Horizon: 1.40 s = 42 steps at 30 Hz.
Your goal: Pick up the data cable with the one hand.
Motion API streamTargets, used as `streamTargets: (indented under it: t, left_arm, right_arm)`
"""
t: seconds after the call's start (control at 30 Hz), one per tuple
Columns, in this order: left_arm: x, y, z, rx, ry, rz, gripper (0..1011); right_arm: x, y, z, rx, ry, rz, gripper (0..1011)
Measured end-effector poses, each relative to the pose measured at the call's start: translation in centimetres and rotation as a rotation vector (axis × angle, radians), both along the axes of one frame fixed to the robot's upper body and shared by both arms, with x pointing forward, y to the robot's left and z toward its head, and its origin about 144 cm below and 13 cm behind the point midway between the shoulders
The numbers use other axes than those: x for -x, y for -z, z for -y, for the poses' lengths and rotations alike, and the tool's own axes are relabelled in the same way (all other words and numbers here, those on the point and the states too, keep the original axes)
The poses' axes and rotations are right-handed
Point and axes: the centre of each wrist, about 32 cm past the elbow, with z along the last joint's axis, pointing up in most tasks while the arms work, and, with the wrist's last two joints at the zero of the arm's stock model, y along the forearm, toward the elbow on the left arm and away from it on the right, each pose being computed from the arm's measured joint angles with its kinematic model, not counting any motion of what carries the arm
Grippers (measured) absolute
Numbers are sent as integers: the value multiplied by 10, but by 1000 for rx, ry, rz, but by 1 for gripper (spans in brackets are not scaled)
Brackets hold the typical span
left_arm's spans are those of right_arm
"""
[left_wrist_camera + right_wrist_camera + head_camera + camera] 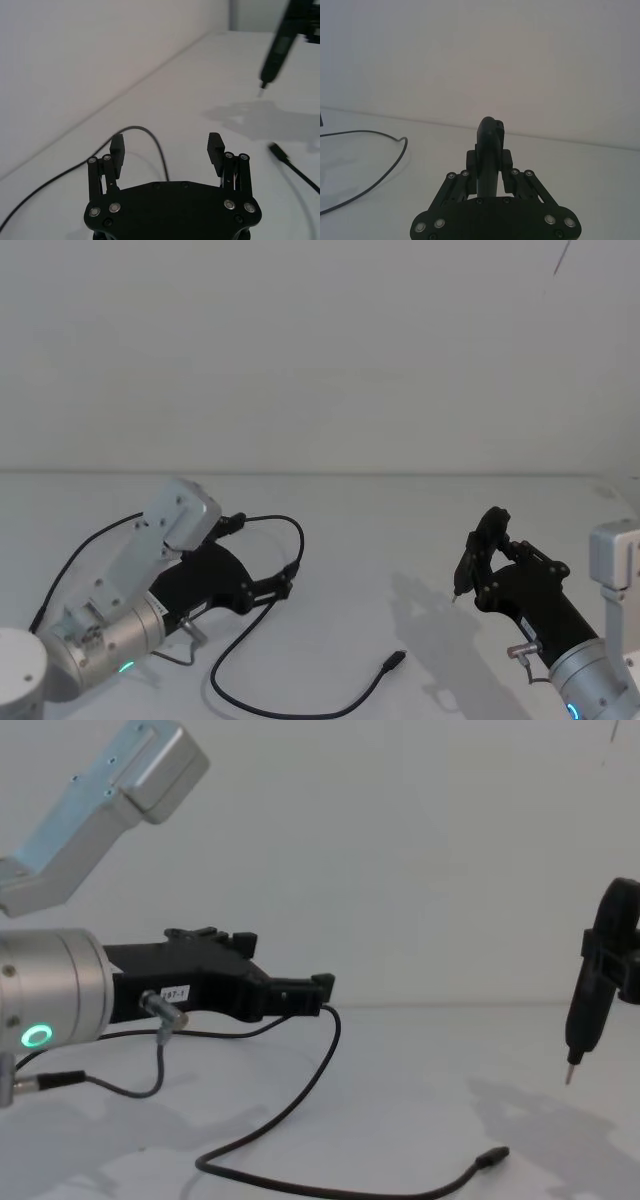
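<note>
The data cable (299,536) is a thin black line curving loosely over the white table, ending in a small plug (392,660) toward the front middle. My left gripper (262,555), the black angular hand on a silver cylinder with a green ring light, hovers open low over the cable's far bend. In the left wrist view the cable (134,128) runs under the gap between the spread fingers (117,150), untouched. My right gripper (478,558) stands to the right, raised and shut on a slim dark tool (468,565) with a pointed tip.
A short grey wire with a silver connector (160,1010) hangs off the left wrist. The white table (400,540) meets a plain white wall behind. The tool's tip (570,1075) hangs above the table right of the plug (493,1157).
</note>
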Motion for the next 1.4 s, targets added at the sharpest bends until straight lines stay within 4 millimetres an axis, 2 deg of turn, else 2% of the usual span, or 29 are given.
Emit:
streamTargets:
  t: [0.57, 0.93, 1.17, 1.4]
  left_arm:
    - [-1, -43, -21, -140, 269, -175, 1001]
    - [-7, -72, -25, -250, 429, -288, 1001]
    - [-7, -79, -20, -300, 462, -327, 1001]
    - [-5, -75, -7, -333, 456, -346, 1001]
  right_arm:
    - [0, 0, 0, 0, 0, 0, 279]
    - [0, 0, 0, 0, 0, 0, 279]
    - [0, 0, 0, 0, 0, 0, 279]
    - [0, 0, 0, 0, 0, 0, 279]
